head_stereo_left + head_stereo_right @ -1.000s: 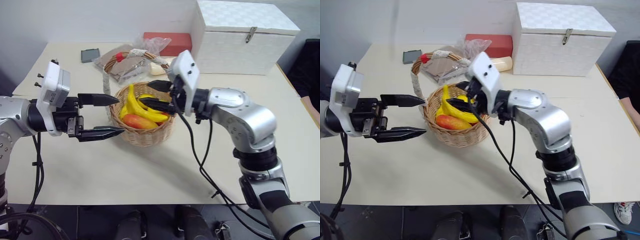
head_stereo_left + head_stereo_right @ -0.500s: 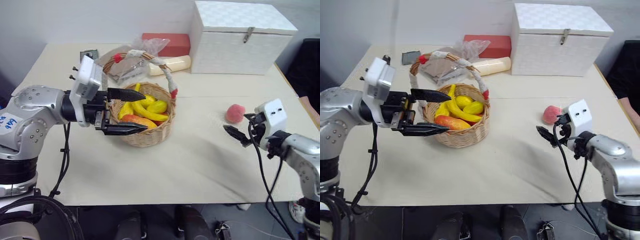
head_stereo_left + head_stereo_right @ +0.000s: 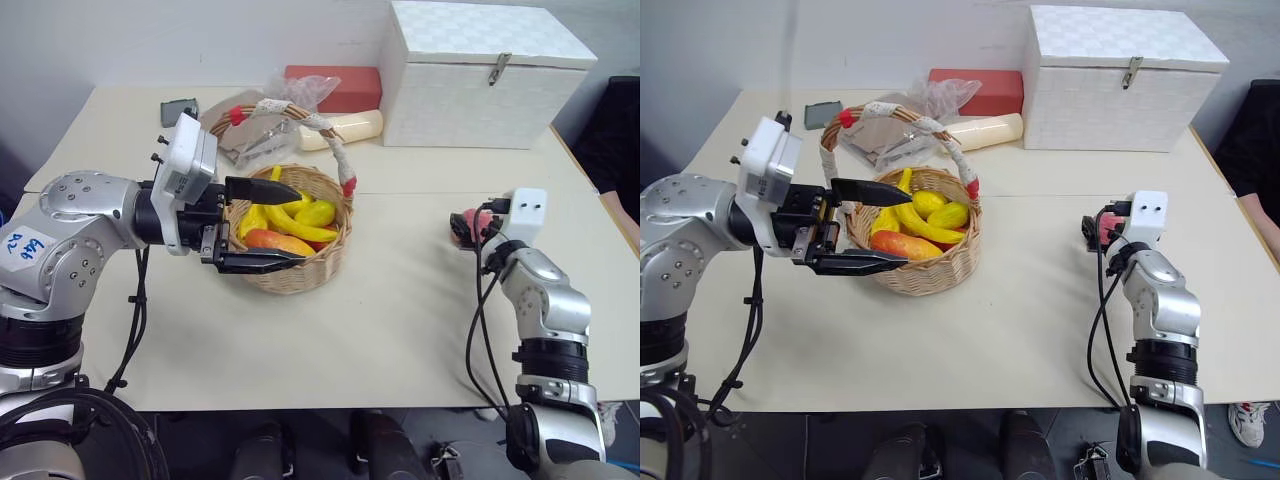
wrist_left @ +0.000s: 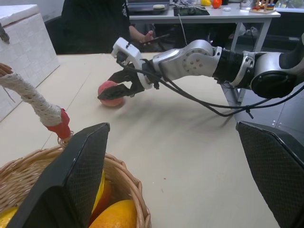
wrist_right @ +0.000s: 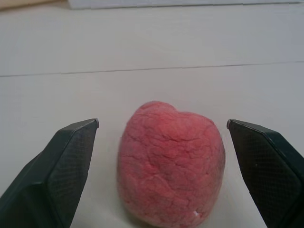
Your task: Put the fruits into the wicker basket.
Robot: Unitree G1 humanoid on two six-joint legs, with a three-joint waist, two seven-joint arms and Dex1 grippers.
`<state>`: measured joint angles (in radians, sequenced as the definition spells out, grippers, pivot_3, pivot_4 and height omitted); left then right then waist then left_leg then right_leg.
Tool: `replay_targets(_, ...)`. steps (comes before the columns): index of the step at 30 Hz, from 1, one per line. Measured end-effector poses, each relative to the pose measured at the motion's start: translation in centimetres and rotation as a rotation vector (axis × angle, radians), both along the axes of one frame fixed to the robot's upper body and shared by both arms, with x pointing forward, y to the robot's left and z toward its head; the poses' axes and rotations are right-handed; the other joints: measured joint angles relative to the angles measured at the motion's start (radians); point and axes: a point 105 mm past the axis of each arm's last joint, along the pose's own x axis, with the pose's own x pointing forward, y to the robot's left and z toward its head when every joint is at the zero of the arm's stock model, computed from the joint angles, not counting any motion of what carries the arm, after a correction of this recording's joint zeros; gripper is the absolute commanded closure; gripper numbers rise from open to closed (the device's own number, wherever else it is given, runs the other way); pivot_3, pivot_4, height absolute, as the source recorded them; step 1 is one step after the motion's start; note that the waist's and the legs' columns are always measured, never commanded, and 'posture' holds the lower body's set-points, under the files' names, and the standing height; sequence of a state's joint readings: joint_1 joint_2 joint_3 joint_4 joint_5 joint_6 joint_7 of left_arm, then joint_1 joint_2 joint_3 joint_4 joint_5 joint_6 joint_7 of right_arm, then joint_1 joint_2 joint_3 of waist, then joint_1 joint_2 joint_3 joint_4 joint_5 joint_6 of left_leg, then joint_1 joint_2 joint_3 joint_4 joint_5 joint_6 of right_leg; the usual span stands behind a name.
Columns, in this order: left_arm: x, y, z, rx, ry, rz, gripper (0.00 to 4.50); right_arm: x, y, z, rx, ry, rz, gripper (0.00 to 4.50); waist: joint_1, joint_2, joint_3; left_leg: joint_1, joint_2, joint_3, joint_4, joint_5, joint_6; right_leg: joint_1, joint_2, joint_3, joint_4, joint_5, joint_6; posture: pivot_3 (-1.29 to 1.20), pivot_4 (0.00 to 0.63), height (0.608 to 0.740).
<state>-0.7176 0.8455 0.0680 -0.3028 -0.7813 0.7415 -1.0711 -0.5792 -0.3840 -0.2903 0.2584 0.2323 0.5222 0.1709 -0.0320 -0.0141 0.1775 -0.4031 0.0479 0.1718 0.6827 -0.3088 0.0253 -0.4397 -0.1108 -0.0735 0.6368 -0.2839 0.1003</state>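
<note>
The wicker basket point(image 3: 300, 280) stands mid-table with a white-taped handle point(image 3: 330, 135). Inside lie the yellow banana point(image 3: 290, 222) and the orange-red mango point(image 3: 282, 242). My left gripper point(image 3: 298, 225) is open at the basket's left side, one finger above the rim and one along its front wall, holding nothing. The pink peach point(image 5: 171, 168) lies on the table at the right, partly hidden in the head views point(image 3: 460, 222). My right gripper point(image 5: 162, 124) is open and level with the table, one finger on either side of the peach, not closed on it.
Small yellow lemon-like fruits point(image 3: 316, 212) also lie in the basket. Behind it are a plastic bag point(image 3: 262, 128), a red box point(image 3: 335, 85), a cream roll point(image 3: 352, 128), a dark device point(image 3: 180, 108) and a large white clasped box point(image 3: 490, 75). A person point(image 4: 95, 23) sits beyond the table's right edge.
My right gripper left the basket, swung right and down to the peach and opened; its fingers now flank the fruit. My left gripper moved right, up against the basket.
</note>
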Motion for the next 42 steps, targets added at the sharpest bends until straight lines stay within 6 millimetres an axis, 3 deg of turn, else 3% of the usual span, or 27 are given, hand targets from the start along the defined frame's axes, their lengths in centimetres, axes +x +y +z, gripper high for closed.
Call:
replay_targets(1, 0.0, 0.0, 0.0, 0.001, -0.002, 0.003, 0.0, 0.3, 0.0, -0.3, -0.018, 0.007, -0.006, 0.02, 0.0, 0.0, 0.0, 0.0, 0.0, 0.0, 0.0, 0.0, 0.0, 0.0, 0.0, 0.0, 0.0, 0.0, 0.0, 0.0, 0.15, 0.74)
replay_targets(4, 0.0, 0.1, 0.1, 0.004, -0.001, 0.012, 0.0, 0.7, 0.0, -0.7, -0.037, 0.005, -0.005, 0.61, -0.001, 0.0, 0.0, 0.0, 0.0, 0.0, 0.0, 0.0, 0.0, 0.0, 0.0, 0.0, 0.0, 0.0, 0.0, 0.0, 0.15, 0.74)
replay_targets(9, 0.1, 0.4, 0.3, 0.009, -0.007, 0.034, 0.0, 0.4, 1.3, 0.6, -0.034, -0.06, 0.089, 2.04, 0.0, 0.0, 0.0, 0.0, 0.001, 0.0, 0.0, 0.0, 0.0, 0.0, 0.0, 0.0, 0.0, 0.0, 0.0, 0.0, 0.15, 0.74)
replay_targets(12, 0.2, 1.2, 0.3, 0.004, -0.006, 0.072, 0.0, -1.6, 4.9, 2.5, 0.007, -0.126, 0.339, 2.08, 0.002, 0.001, 0.0, 0.0, 0.002, -0.001, -0.001, 0.0, 0.0, 0.0, 0.0, 0.0, 0.0, 0.0, 0.0, 0.0, 0.15, 0.74)
replay_targets(16, 0.2, 3.4, -0.3, 0.025, 0.023, 0.155, 0.0, -7.0, 11.7, 4.7, 0.032, -0.105, 0.813, 2.08, -0.002, 0.001, 0.0, 0.0, 0.003, -0.001, -0.001, 0.0, 0.0, 0.0, 0.001, 0.0, 0.0, 0.0, 0.0, 0.0, 0.15, 0.74)
replay_targets(19, 0.2, 4.6, -0.3, 0.041, 0.023, 0.2, 0.0, -10.0, 15.9, 7.6, 0.067, -0.134, 1.071, 2.08, -0.001, 0.001, 0.0, 0.001, 0.003, -0.001, 0.0, 0.0, 0.0, -0.001, 0.0, 0.0, -0.001, 0.0, -0.001, 0.0, 0.15, 0.74)
replay_targets(23, 0.1, 5.6, 0.4, 0.047, 0.007, 0.236, 0.0, -10.3, 20.0, 11.3, 0.079, -0.198, 1.194, 2.08, 0.002, 0.001, 0.0, 0.001, 0.002, -0.001, 0.0, 0.0, 0.0, -0.001, -0.002, 0.0, 0.0, -0.001, -0.001, 0.0, 0.15, 0.74)
replay_targets(25, 0.1, 5.7, 0.5, 0.045, 0.001, 0.241, 0.0, -10.1, 22.6, 12.0, 0.075, -0.202, 1.229, 2.08, 0.002, 0.0, 0.0, 0.0, 0.002, -0.001, 0.0, 0.0, 0.0, -0.003, -0.002, -0.001, 0.001, -0.001, -0.002, 0.0, 0.15, 0.74)
replay_targets(26, 0.1, 5.8, 0.5, 0.044, 0.001, 0.244, 0.0, -9.7, 23.9, 11.6, 0.072, -0.18, 1.23, 1.35, 0.003, 0.0, 0.0, -0.001, 0.002, -0.001, 0.0, 0.0, 0.0, -0.003, -0.002, -0.002, 0.003, -0.001, -0.002, 0.0, 0.15, 0.74)
replay_targets(27, 0.1, 5.8, 0.4, 0.046, 0.002, 0.244, 0.0, -9.0, 24.6, 11.0, 0.075, -0.149, 1.215, 1.09, 0.004, 0.0, 0.0, -0.002, 0.001, -0.001, 0.0, 0.0, 0.0, -0.003, -0.002, -0.002, 0.003, -0.001, -0.002, 0.0, 0.15, 0.74)
replay_targets(30, -0.1, 5.6, 0.1, 0.055, 0.004, 0.241, 0.0, -7.3, 25.4, 9.0, 0.08, -0.068, 1.141, 0.06, 0.004, 0.0, 0.0, -0.004, 0.0, 0.0, 0.0, -0.001, 0.002, -0.004, -0.004, -0.002, 0.001, -0.001, -0.001, 0.0, 0.15, 0.74)
replay_targets(33, -0.1, 5.4, 0.1, 0.05, 0.0, 0.243, 0.0, -7.0, 25.9, 8.5, 0.036, -0.064, 1.113, 0.02, 0.001, 0.0, 0.0, -0.004, 0.0, 0.001, 0.0, -0.002, 0.002, -0.004, -0.003, -0.002, 0.0, 0.0, -0.001, 0.0, 0.15, 0.74)
replay_targets(36, -0.4, 5.1, 0.1, 0.053, -0.009, 0.228, 0.0, -7.9, 25.6, 9.2, 0.062, -0.098, 1.133, 0.02, 0.002, 0.0, 0.0, -0.004, 0.001, 0.0, 0.0, -0.002, 0.001, -0.004, -0.003, -0.003, 0.001, 0.0, -0.001, 0.0, 0.15, 0.74)
replay_targets(42, -0.6, 4.6, -0.3, 0.033, 0.005, 0.207, 0.0, -9.9, 20.5, 9.8, 0.292, -0.107, 1.105, 0.02, 0.004, 0.0, 0.0, -0.004, 0.001, 0.0, 0.0, -0.001, 0.002, -0.004, -0.003, -0.002, 0.001, 0.0, 0.0, 0.0, 0.15, 0.74)
